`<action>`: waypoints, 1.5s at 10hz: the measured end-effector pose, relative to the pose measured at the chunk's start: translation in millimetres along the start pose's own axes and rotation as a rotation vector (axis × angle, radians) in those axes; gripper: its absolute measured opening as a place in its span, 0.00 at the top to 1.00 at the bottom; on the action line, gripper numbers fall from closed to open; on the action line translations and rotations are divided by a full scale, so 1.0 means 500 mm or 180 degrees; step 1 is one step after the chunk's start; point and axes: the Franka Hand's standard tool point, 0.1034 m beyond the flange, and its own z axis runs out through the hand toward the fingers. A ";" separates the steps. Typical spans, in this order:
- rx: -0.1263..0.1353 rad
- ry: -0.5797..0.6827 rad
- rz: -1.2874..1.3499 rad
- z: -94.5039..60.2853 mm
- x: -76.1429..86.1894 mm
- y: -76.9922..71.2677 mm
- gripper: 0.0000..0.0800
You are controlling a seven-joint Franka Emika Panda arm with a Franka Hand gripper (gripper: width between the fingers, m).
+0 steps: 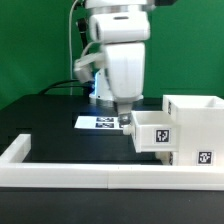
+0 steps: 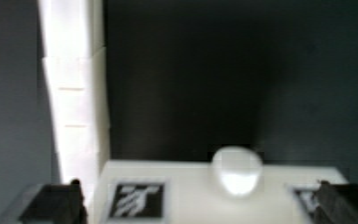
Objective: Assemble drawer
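Note:
The white boxy case (image 1: 196,118) stands at the exterior view's right, with a tag low on its side. A white tray (image 1: 152,131) with a square tag sticks out of the case toward the exterior view's left, partly inside it. My gripper (image 1: 123,120) hangs at the tray's outer end. In the wrist view the tray's white face (image 2: 194,180) lies between my two dark fingers (image 2: 59,203), with an oval knob (image 2: 238,170) and a tag on each side. The fingers stand wide apart, and a dark gap shows beside one. A second tray's front is visible below the first.
The long white rail (image 1: 100,176) edges the table's front and the exterior view's left side; it also shows in the wrist view (image 2: 71,80). The marker board (image 1: 98,122) lies behind my gripper. The tabletop is black. Cables hang behind the arm.

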 end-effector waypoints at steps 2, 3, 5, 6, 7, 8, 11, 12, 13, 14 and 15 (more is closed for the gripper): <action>0.0054 0.0207 0.0017 0.013 -0.015 -0.011 0.19; 0.0079 0.0355 0.0037 0.024 -0.021 -0.018 0.19; 0.0099 0.0401 0.0069 0.036 -0.002 -0.023 0.19; 0.0106 0.0411 0.0049 0.041 0.014 -0.025 0.19; 0.0119 0.0418 0.0086 0.047 0.028 -0.027 0.19; 0.0140 0.0419 0.0119 0.051 0.039 -0.030 0.19; 0.0129 0.0422 0.0284 0.064 0.084 -0.032 0.19; 0.0113 0.0392 0.0317 0.064 0.089 -0.030 0.19; 0.0119 0.0337 0.0346 0.062 0.091 -0.029 0.19; 0.0120 0.0291 0.0348 0.061 0.091 -0.028 0.19; 0.0123 0.0248 0.0339 0.060 0.091 -0.026 0.19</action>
